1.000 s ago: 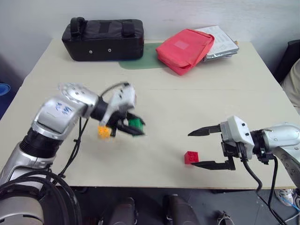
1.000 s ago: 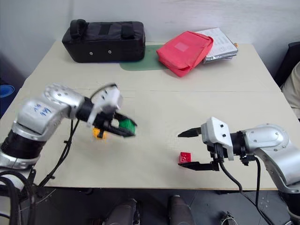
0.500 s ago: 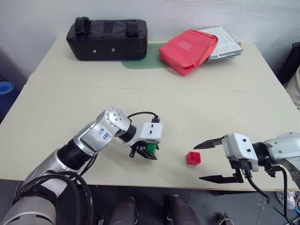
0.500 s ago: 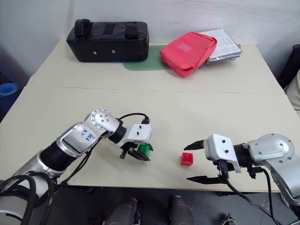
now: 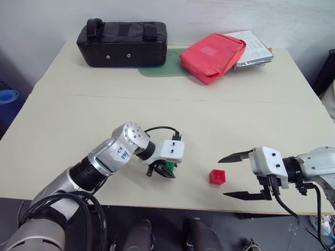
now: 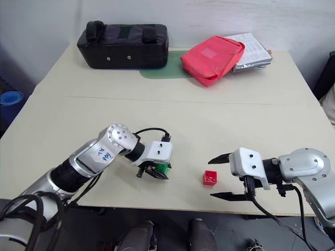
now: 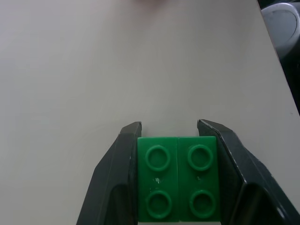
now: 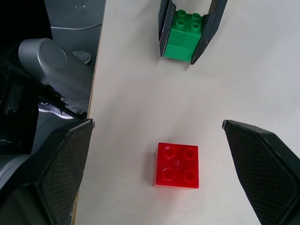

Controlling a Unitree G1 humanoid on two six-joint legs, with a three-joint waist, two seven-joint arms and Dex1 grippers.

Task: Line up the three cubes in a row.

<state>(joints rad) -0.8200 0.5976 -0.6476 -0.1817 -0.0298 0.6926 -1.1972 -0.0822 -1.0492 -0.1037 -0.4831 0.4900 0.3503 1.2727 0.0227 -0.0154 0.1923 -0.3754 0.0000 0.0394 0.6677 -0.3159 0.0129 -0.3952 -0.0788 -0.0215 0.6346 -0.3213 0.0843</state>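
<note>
Plenty of bare tabletop through the middle, nothing blocking a sweep there. Near the front edge it's tighter: the left pincer, clamped on the green cube, sits beside the red cube, with the wide-open right pincer just past it. The black bag and red pouch crowd the far edge.
</note>
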